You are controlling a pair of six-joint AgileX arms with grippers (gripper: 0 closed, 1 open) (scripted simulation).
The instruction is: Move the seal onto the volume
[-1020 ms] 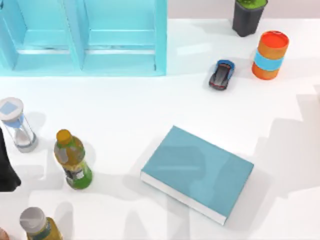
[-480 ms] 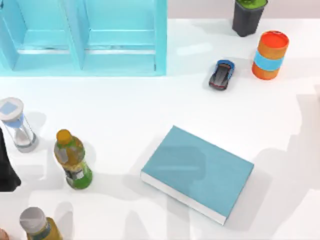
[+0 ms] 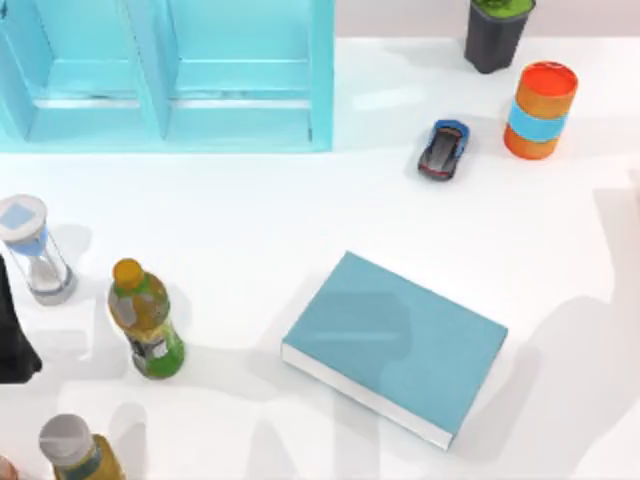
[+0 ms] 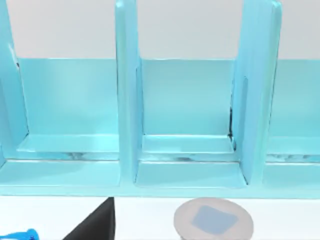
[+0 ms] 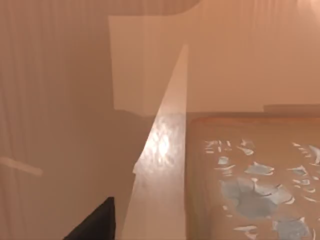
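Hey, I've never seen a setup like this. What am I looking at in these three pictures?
This is a simulated two-armed robot at a white table. One picture looks down from above; the other two come from cameras on the wrists. On the table are a teal book, the volume, a toy car, an orange can, a bottle, an hourglass and a blue shelf unit. The left arm is parked at the left edge. The right wrist camera is close to a tan block, the seal; I cannot tell whether it is gripped.
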